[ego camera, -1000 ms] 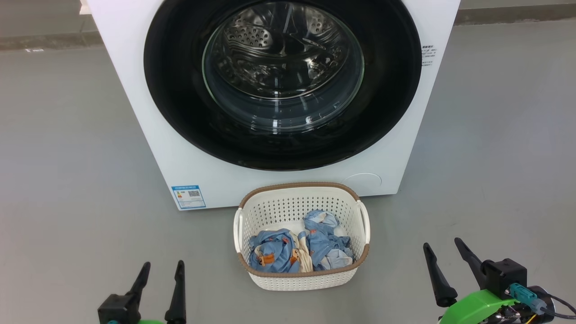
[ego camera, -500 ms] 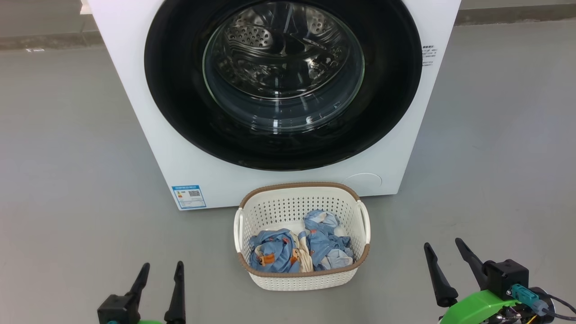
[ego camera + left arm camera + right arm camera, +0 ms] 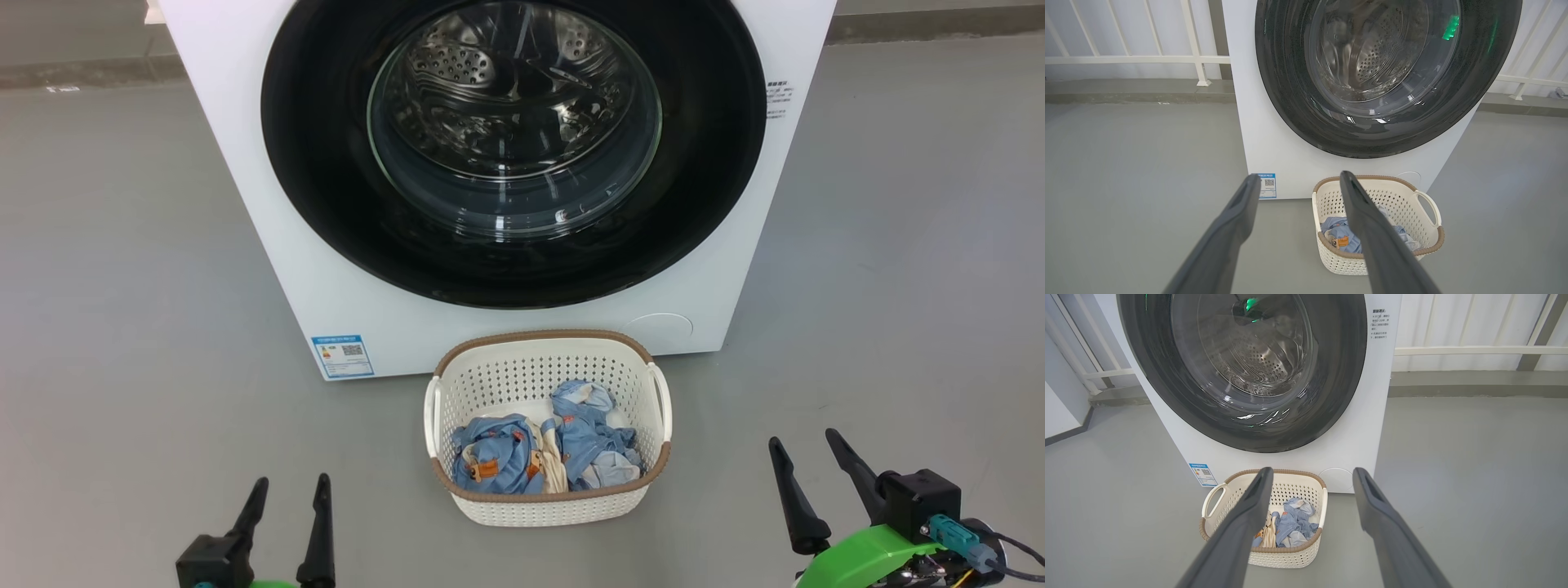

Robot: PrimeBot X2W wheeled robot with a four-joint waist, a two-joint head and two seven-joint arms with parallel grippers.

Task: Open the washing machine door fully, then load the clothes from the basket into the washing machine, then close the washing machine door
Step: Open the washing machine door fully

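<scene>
While washing machine door (image 3: 514,147) is shut, clothes (image 3: 498,457) sit in basket (image 3: 547,510); left tool (image 3: 294,480) & right tool (image 3: 802,438) spread, empty.

Floor (image 3: 122,327) is plain grey, smooth, matte, same all round. Washing machine (image 3: 269,245) sits flat on it, white body down to floor level. Basket (image 3: 539,506) stands on the floor right in front of the machine's base, approx centred on its front; touching or not, can't tell. At the back a low grey kerb (image 3: 1126,90) edges the floor, w/ white railing posts (image 3: 1196,41) on it.
</scene>
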